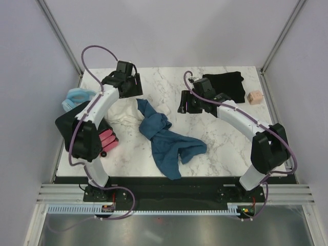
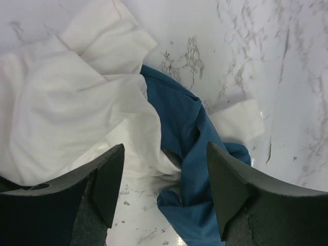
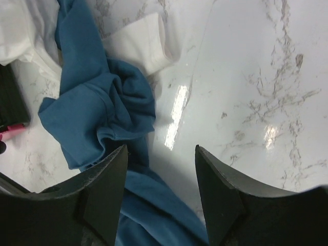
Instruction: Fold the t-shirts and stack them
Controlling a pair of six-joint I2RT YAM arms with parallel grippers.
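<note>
The teal-blue t-shirt (image 1: 165, 137) lies crumpled and twisted mid-table, one end running up toward the left arm. The black t-shirt (image 1: 225, 84) lies folded flat at the back right. My left gripper (image 1: 136, 92) hovers over the teal shirt's upper end. In the left wrist view the left gripper (image 2: 165, 154) is open, the teal fabric (image 2: 187, 138) below the gap, nothing held. My right gripper (image 1: 184, 105) hangs right of the teal shirt. The right wrist view shows that gripper (image 3: 160, 154) open above the teal fabric (image 3: 102, 113) and bare marble.
A white cloth (image 1: 125, 111) lies under the left arm, partly overlapped by the teal shirt (image 2: 77, 97). A pale blue item (image 1: 76, 97) sits at the left edge. Pink objects (image 1: 108, 140) lie by a black box (image 1: 77, 128). A small peach cube (image 1: 254, 97) sits at the right.
</note>
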